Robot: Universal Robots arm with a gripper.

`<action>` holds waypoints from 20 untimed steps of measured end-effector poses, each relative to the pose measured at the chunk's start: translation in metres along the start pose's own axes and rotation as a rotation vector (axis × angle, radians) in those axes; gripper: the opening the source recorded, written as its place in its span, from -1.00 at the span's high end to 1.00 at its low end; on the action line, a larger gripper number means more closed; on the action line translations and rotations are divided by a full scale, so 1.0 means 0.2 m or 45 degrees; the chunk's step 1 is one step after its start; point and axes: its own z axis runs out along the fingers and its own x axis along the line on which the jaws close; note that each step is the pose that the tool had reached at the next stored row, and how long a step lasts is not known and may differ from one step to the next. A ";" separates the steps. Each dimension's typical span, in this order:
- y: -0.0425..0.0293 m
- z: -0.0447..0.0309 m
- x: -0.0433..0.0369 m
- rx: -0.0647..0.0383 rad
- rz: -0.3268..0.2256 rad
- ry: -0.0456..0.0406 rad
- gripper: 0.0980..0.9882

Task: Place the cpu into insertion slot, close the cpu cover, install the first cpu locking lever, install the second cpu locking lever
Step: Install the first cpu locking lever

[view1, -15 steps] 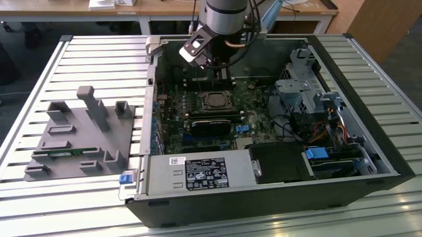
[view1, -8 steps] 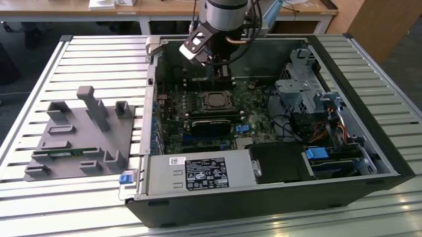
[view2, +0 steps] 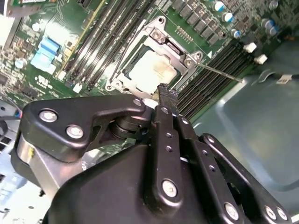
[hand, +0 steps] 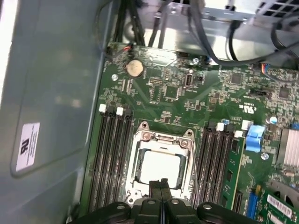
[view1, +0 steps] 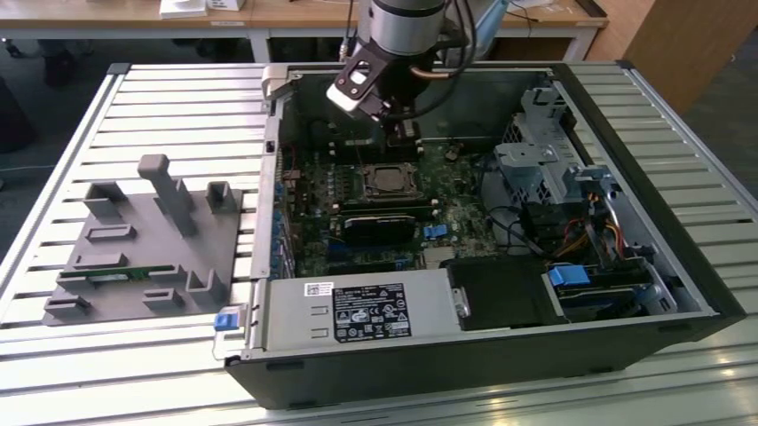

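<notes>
The cpu point(hand: 160, 168) lies flat in its socket on the green motherboard, its pale metal top showing through the window of the cpu cover point(hand: 161, 138), which lies down around it. In the second wrist view the cpu point(view2: 152, 70) sits just beyond my fingertips, and a thin metal locking lever point(view2: 219, 73) sticks out from the socket's corner over the memory slots. My gripper point(hand: 161, 185) hovers at the socket's edge, shut with nothing between its fingers. In the exterior view the gripper point(view1: 403, 135) hangs just behind the socket point(view1: 389, 180).
The open computer case point(view1: 663, 257) walls in the board. A black fan module point(view1: 379, 226) lies in front of the socket, a drive cage point(view1: 533, 169) and cables to the exterior view's right, the power supply point(view1: 355, 311) in front. A grey fixture tray point(view1: 142, 240) sits outside the case.
</notes>
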 end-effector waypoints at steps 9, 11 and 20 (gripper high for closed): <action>0.000 0.001 0.000 0.006 -0.103 -0.001 0.98; -0.001 0.001 0.000 0.008 -0.114 -0.003 0.98; -0.002 0.004 0.001 0.017 -0.266 -0.003 0.98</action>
